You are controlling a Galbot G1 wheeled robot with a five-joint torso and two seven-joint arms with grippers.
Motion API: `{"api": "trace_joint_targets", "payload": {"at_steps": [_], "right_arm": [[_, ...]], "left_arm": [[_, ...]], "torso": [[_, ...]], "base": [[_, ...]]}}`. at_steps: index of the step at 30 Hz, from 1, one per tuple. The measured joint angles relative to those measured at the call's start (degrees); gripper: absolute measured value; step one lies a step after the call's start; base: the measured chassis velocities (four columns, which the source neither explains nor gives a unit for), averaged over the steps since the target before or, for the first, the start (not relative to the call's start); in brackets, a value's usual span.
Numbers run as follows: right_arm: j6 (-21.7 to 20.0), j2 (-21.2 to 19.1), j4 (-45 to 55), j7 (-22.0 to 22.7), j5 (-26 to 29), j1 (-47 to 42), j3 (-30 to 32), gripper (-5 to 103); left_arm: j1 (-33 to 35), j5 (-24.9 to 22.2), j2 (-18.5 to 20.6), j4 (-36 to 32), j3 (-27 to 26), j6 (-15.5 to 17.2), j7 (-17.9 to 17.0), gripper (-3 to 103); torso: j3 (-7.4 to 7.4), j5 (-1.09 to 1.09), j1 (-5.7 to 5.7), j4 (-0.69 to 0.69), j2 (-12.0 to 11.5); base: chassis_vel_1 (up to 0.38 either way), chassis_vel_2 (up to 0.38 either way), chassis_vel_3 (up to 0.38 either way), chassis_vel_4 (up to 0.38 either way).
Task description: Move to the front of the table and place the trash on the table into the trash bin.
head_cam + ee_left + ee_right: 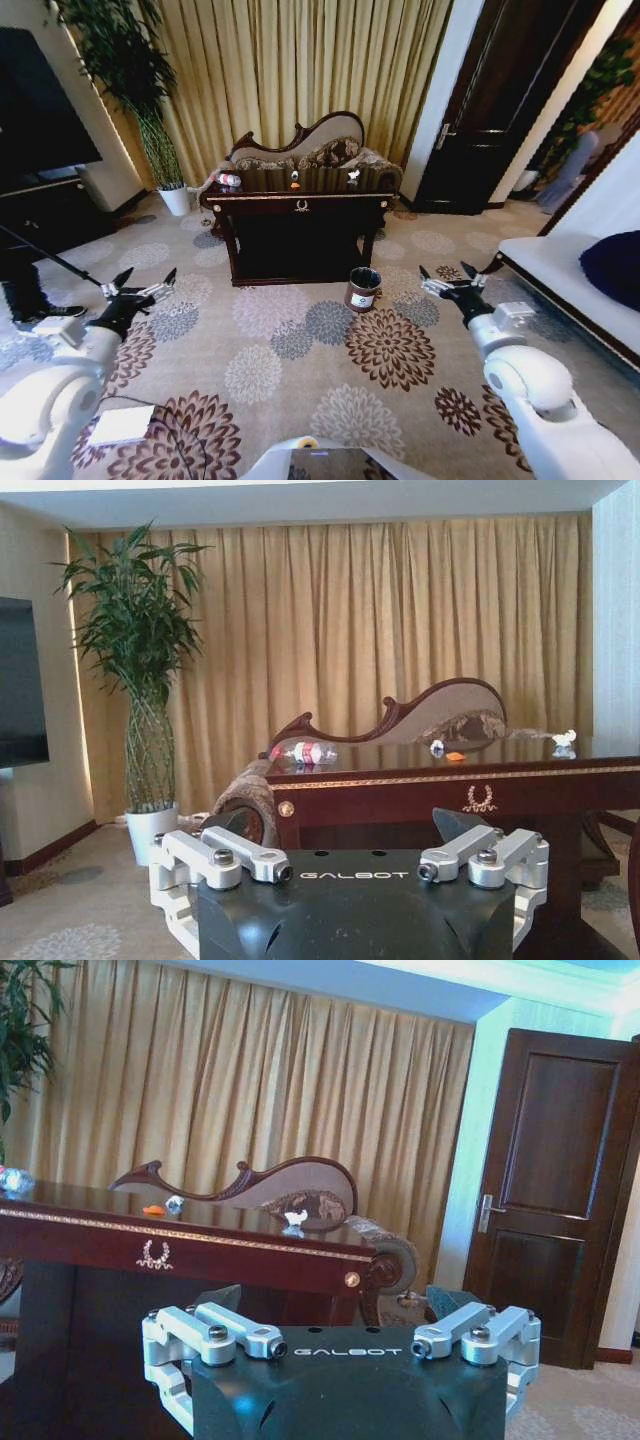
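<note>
The dark glossy table (300,205) with a gold emblem stands ahead across the carpet, and its edge (450,780) (200,1235) shows in both wrist views. On it lie a clear bottle with a red label (229,180) (304,752), an orange scrap (294,185) (455,755) (153,1209) and a white scrap (353,177) (565,738) (295,1218). The dark brown trash bin (362,288) stands on the floor before the table's right leg. My left gripper (143,281) and right gripper (447,275) are both open, empty, held higher than the table top, well short of the table.
A carved sofa (300,150) sits behind the table against gold curtains. A potted plant in a white pot (175,198) stands back left, a dark TV cabinet (50,210) left, a dark door (490,110) back right, a white bed (570,280) right. Open patterned carpet lies ahead.
</note>
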Motion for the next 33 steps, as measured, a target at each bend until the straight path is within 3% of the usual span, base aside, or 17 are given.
{"api": "trace_joint_targets", "payload": {"at_steps": [22, 33], "right_arm": [[-0.19, 1.12, 2.13, 1.40, 1.15, -0.52, -0.26, 100], [-0.20, 1.31, 2.34, 1.63, 0.67, -0.73, -0.57, 100]], "left_arm": [[0.18, 0.23, -1.43, -0.92, 0.38, 0.03, 0.04, 100], [0.41, 0.05, -1.42, -0.76, 0.37, -0.58, 0.13, 100]], "torso": [[0.00, -0.01, -0.01, 0.00, 0.01], [0.00, -0.01, -0.02, 0.00, 0.01]], "base": [[0.000, 0.000, 0.000, 0.000], [-0.121, 0.119, 0.127, -0.121]]}}
